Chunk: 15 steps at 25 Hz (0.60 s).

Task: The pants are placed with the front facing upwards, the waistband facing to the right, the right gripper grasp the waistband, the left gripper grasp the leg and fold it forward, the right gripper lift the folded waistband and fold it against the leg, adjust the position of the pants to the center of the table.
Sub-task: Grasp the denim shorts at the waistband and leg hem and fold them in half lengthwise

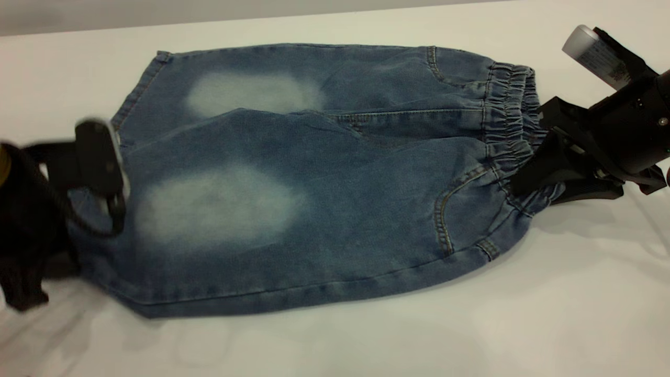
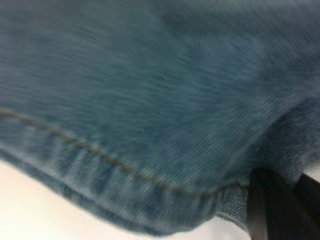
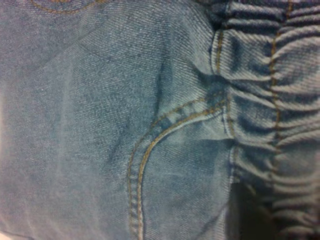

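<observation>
You are working the first step: both grippers are at the pants [image 1: 314, 178], which are lying flat across the middle of the table [image 1: 335, 335], legs toward 9 o'clock, waistband toward 3 o'clock.

At 9 o'clock, the left gripper [image 1: 78, 209] is sitting at the hem of the near leg; its fingers are pinching the cloth. The left wrist view is showing only hem stitching and two dark fingertips at the cloth. Take the full hem thickness before lifting.

At 3 o'clock, the right gripper [image 1: 528, 180] is touching the gathered waistband [image 1: 510, 123]; its fingers cannot be judged. Bite both layers of elastic, not one ruffle.

The denim is looking medium-weight and limp, with tan stitching, pale oval fades and a ribbed, bunched waist. I judge it is likely to sag between the grips, so lift both ends evenly.
</observation>
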### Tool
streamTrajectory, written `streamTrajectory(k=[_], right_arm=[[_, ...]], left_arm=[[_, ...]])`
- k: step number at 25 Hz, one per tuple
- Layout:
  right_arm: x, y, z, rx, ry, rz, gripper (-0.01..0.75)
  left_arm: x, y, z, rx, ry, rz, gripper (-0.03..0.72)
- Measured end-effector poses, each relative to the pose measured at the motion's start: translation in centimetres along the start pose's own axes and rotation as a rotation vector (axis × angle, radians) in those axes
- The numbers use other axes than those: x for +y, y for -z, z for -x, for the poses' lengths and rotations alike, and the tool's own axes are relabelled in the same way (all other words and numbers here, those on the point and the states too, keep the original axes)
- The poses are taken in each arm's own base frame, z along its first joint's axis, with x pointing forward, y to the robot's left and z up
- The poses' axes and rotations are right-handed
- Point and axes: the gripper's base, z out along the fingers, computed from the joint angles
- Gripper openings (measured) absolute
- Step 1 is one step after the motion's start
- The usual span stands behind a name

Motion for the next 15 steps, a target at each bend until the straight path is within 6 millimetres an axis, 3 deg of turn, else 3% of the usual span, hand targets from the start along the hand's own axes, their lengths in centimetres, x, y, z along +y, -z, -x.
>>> streamTrajectory(k=[5,15], right_arm=[[0.0,0.0,0.0,0.001,0.017,0.002,0.045],[-0.3,1.5,-0.5,0.044,-0.029,0.147,0.035]], left_arm=[[0.6,1.0,-0.1,0.028,0.011,0.019,0.053],[1.7,5.2,-0.1,-0.031,0.038,0.138,0.053]])
